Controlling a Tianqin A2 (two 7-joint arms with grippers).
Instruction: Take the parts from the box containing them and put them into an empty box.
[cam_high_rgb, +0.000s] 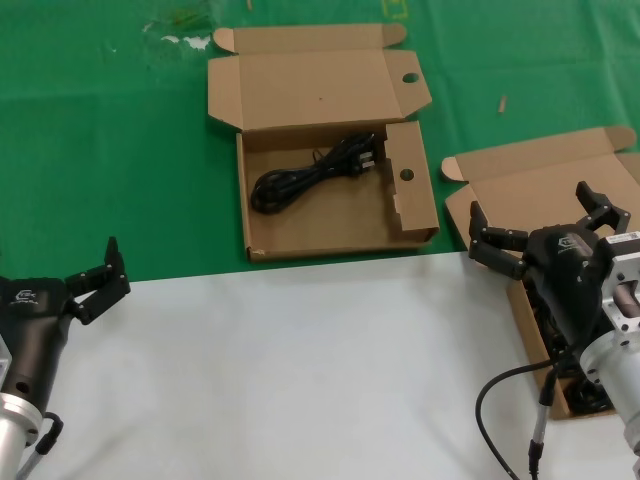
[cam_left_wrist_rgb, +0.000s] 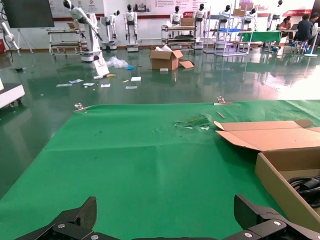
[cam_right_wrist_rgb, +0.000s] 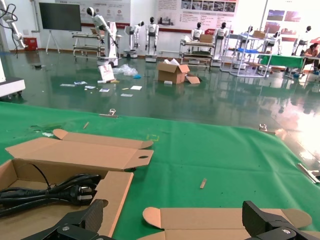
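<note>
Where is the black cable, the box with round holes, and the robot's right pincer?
black cable (cam_high_rgb: 300, 178): head view, on its looped middle.
box with round holes (cam_high_rgb: 320, 225): head view, on its bare floor.
right pincer (cam_high_rgb: 545, 225): head view, midway between its open fingertips.

Even, bright overhead light fills all three views, with no hard-edged shadows. In the head view the green mat (cam_high_rgb: 120, 150) is evenly lit and the white worktop (cam_high_rgb: 300, 370) in front reads as flat and slightly grey. Inside the holed cardboard box (cam_high_rgb: 335, 215) only a soft shade lies along its walls, and the black cable (cam_high_rgb: 310, 175) shows little surface detail. In both wrist views the polished hall floor (cam_left_wrist_rgb: 165, 85) mirrors the ceiling light, and a strong pale glare spreads over the floor (cam_right_wrist_rgb: 295, 115) at one side. Distant racks and robots look soft. Straight edges bend little.
</note>
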